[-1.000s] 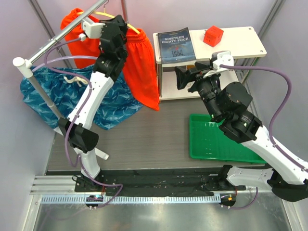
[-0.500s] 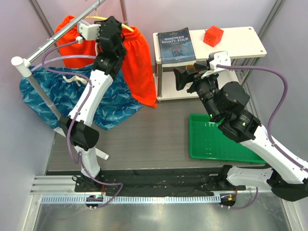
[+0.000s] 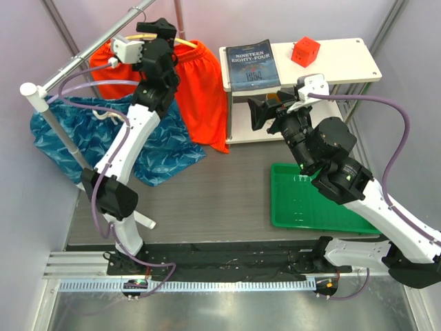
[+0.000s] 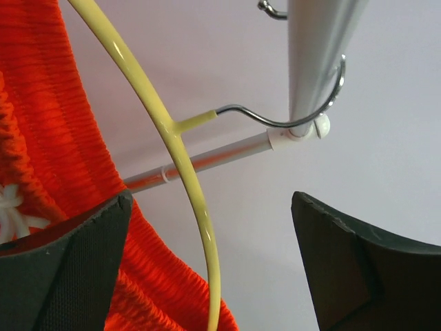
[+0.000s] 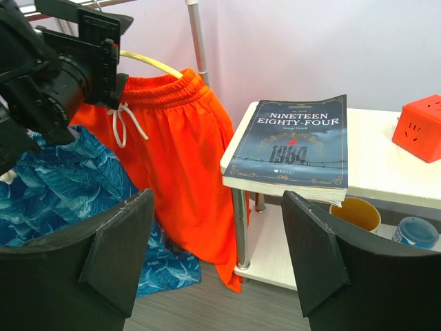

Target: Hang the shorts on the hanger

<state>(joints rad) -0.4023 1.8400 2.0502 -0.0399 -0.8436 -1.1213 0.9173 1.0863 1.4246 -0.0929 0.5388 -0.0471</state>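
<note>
My left gripper point(image 4: 213, 203) is spread wide and empty, its fingers either side of the yellow hanger point(image 4: 185, 169), whose hook sits over the rail point(image 4: 320, 55). The orange shorts point(image 3: 203, 96) hang on it below the rail. My right gripper point(image 5: 217, 203), right of the rail, gapes empty

Hanger point(image 5: 153, 64) plainly visible above shorts point(image 5: 180, 141)

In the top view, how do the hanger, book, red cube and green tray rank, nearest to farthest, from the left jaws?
1. Hanger, right at the left gripper.
2. Book, left end of the shelf.
3. Red cube, farther right.
4. Green tray, lower right.
</note>
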